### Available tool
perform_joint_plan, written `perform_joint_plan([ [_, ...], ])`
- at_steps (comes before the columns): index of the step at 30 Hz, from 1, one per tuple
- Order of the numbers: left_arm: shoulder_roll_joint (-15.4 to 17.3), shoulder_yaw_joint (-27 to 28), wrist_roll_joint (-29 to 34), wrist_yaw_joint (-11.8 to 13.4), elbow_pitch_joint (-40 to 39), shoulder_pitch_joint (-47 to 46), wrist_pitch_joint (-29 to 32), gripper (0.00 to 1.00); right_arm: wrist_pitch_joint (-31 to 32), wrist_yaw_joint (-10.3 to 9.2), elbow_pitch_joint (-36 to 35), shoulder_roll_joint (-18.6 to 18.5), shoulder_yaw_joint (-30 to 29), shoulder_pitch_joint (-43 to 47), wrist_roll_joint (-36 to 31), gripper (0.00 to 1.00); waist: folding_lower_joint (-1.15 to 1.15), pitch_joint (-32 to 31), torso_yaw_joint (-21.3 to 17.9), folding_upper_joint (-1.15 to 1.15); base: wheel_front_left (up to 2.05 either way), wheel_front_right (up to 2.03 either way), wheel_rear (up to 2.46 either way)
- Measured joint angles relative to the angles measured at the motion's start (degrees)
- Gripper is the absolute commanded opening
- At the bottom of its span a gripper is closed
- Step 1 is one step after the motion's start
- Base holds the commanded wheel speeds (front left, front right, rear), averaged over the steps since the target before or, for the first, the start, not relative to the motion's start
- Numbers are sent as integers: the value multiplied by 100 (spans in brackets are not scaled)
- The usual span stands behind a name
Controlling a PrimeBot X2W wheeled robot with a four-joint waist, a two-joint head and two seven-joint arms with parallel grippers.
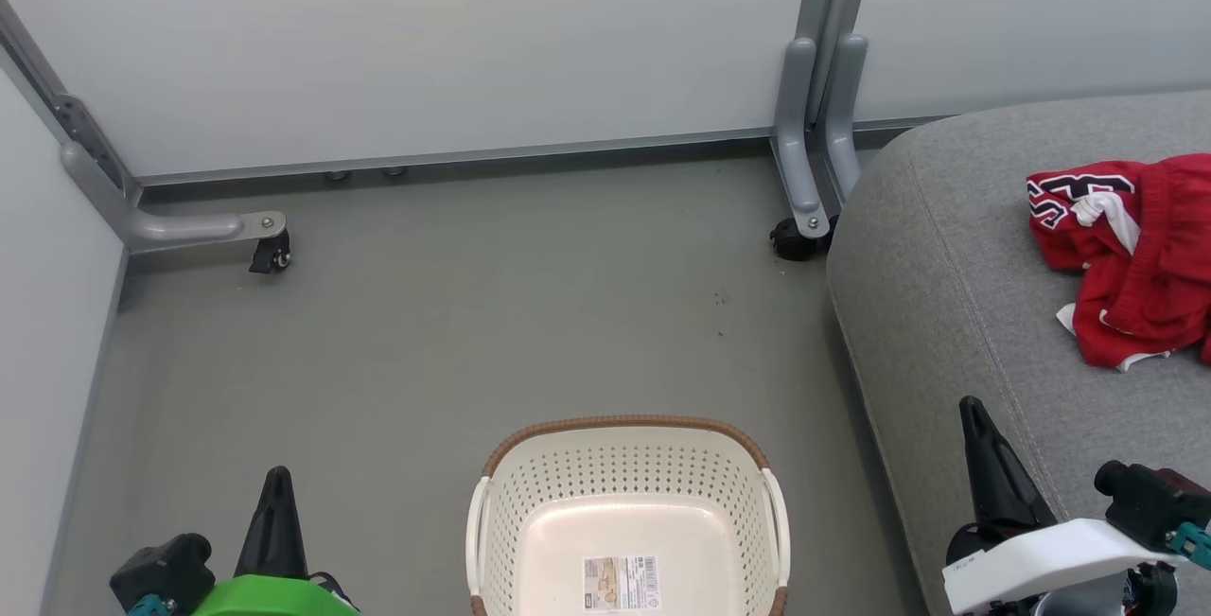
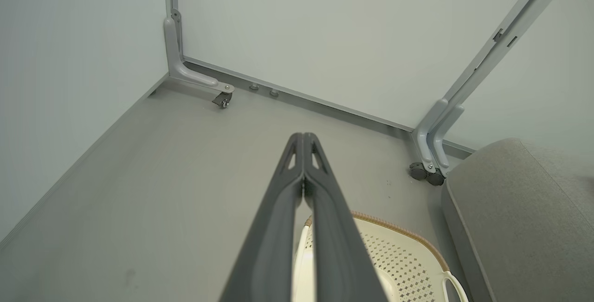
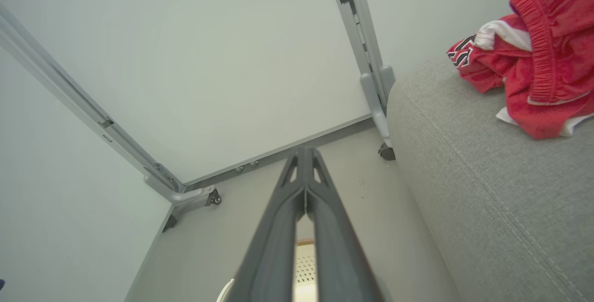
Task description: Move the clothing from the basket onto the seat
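Bright red fabric clothing (image 1: 1140, 266) is lying heaped on the large grey woven seat (image 1: 946, 313). The cream perforated plastic basket (image 1: 624, 465) is sitting bare (only its label sticker (image 1: 620, 583) inside). Left gripper (image 1: 277, 476) and right gripper (image 1: 969, 406) are hanging pinched together, carrying nothing, and the job is not looking done yet.

A sticker (image 1: 620, 583) with a barcode sits on the bottom of the cream basket (image 1: 624, 465), its print too small to read. Black-and-white block lettering (image 1: 1069, 192) marks the red clothing (image 1: 1149, 266) lying on the grey seat (image 1: 946, 313), crumpled so that no whole character can be made out.
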Motion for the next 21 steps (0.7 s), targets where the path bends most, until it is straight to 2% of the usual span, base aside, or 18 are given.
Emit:
perform_joint_plan([
  [21, -42, 176, -1859, -138, -42, -233, 448, 0, 243, -1, 397, -70, -47, -359, 1905, 0, 0, 15, 9, 0, 0, 0, 0],
])
